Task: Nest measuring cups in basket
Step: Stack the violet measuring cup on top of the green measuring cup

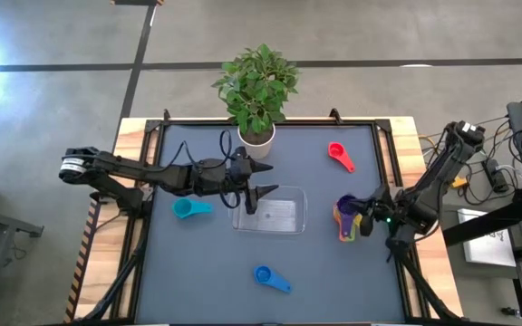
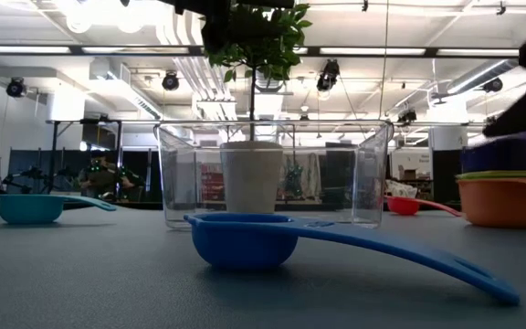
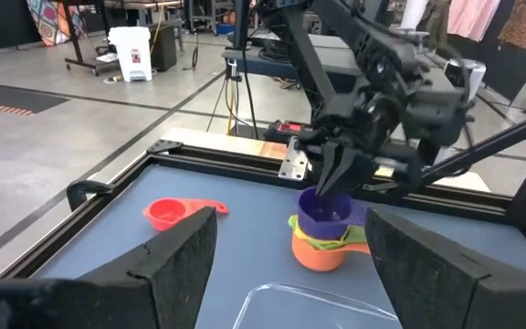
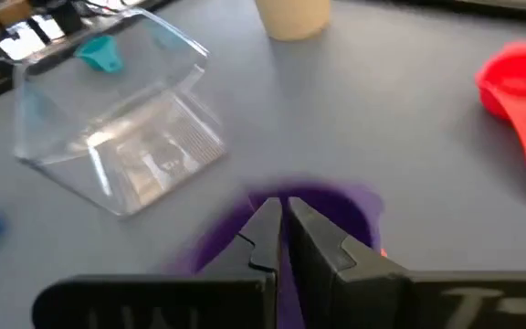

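Observation:
The clear basket (image 1: pixel 284 215) (image 2: pixel 363 174) stands mid-table. To its right a stack of cups rests on the table, purple (image 3: pixel 322 215) on top, then yellow-green, with orange (image 3: pixel 318 254) at the bottom. Three cups lie singly: teal (image 1: pixel 189 209) left of the basket, red (image 1: pixel 338 155) toward the far right, blue (image 1: pixel 270 277) (image 2: pixel 245 239) near the near edge. My right gripper (image 1: pixel 366 223) (image 4: pixel 283 227) is at the stack, fingers nearly together. My left gripper (image 1: pixel 253 196) (image 3: pixel 290 238) hovers open over the basket's left end. My right gripper comes slanting down from the table's right, its fingertips (image 3: pixel 334 187) at the purple cup's rim (image 3: pixel 316 198) on the side toward the arm. The fingers themselves hide the exact place of contact. The purple cup sits upright on top of the stack, which stands on the table.
A white pot (image 1: pixel 256 138) with a green plant stands at the far edge, just behind the basket. A raised black frame (image 1: pixel 383 154) borders the grey mat. There is open mat between the basket and the blue cup, and at the near left.

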Controlling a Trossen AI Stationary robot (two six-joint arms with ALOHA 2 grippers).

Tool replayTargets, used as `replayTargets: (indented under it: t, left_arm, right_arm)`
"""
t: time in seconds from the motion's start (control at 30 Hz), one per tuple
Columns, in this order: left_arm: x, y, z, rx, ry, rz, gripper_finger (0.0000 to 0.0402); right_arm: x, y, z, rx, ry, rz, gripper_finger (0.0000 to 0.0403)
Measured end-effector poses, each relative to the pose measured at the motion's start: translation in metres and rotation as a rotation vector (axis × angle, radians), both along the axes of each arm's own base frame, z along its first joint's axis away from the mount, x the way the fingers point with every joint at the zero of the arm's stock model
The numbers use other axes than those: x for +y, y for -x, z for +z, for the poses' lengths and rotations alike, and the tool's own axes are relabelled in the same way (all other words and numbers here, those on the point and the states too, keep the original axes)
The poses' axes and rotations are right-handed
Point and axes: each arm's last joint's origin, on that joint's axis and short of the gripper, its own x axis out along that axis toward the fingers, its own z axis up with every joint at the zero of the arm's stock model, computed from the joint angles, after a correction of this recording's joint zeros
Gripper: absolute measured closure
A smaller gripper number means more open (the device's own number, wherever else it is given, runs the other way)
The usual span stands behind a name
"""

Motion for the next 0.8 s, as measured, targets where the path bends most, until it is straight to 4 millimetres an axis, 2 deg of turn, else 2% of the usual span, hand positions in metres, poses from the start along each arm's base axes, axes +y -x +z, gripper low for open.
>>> replayTargets:
  t: [0.07,0.17,0.43,0.6,0.8]
  left_arm:
    - [0.0,0.0,0.0,0.0,0.0,0.0,0.0139]
    - [0.0,0.002,0.001,0.01,-0.003,0.0,0.0139]
    - [0.002,0.021,0.021,0.016,-0.01,0.016,0.0139]
    - [0.002,0.029,0.03,-0.01,-0.007,0.017,0.0139]
    - [0.002,0.026,0.028,0.0,-0.007,0.018,0.0139]
  right_arm:
    - [-0.002,0.001,-0.007,0.001,-0.007,-0.009,0.0394]
    - [-0.001,0.0,-0.006,0.0,-0.003,0.003,0.0394]
    - [0.011,-0.01,0.035,-0.009,0.084,0.084,0.0394]
    - [0.003,-0.011,0.032,0.045,0.104,0.037,0.0394]
    - [0.002,-0.017,0.029,0.007,0.129,-0.001,0.0394]
